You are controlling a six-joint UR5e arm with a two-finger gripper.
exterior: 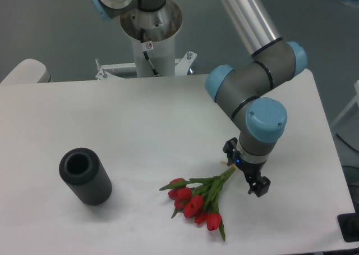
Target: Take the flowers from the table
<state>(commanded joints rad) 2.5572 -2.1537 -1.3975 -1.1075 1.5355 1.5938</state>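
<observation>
Only one sign shows: a small round sticker [148, 45] with a red ring and a slash, as on a prohibition sign, on the white column [150, 53] of the robot base, behind the far edge of the table [112, 126]. The symbol inside it is too small to read; it is perhaps a hand or a figure. No words, brand names or numbers can be read anywhere else.

You have one fixed camera, set high at the bench's [140, 126] near edge, looking down toward the arm's base [151, 36].
</observation>
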